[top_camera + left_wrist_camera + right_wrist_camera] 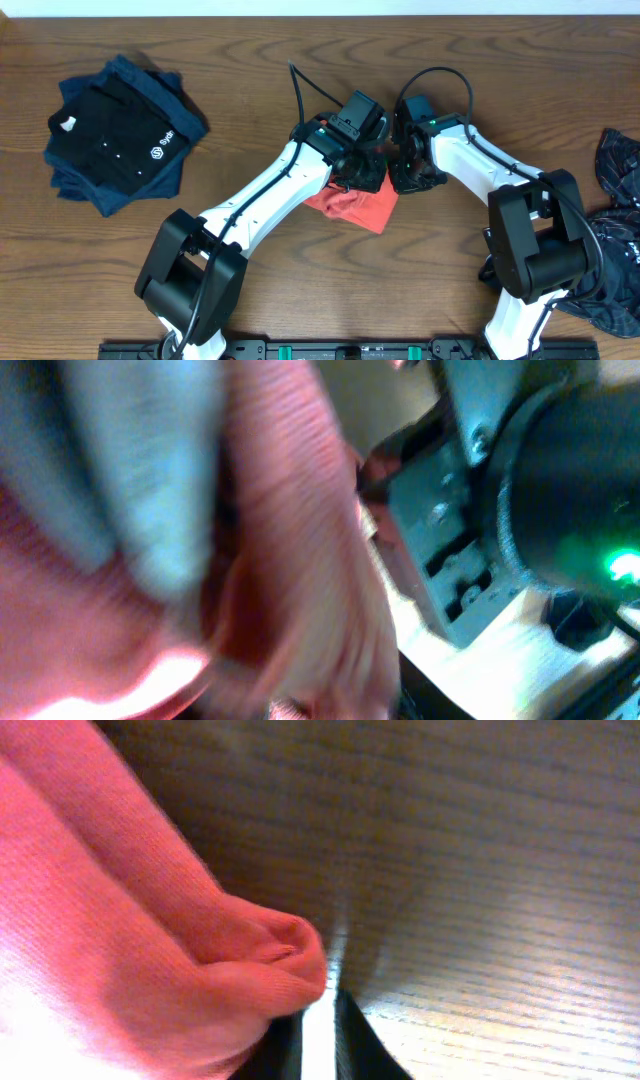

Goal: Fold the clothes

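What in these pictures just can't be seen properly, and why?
1. Overhead: fingertips of the left gripper and right gripper, hidden beneath their own wrists; open or shut is unclear.
2. Overhead: most of the red T-shirt, covered by both arms; no lettering shows.
3. Left wrist: blurred, with that shirt crowding the lens.
4. Overhead: the dark jersey, cut off by the right edge.

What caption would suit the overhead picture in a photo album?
Left gripper and right gripper meet at a bunched coral-red T-shirt; folded dark shirts lie aside.
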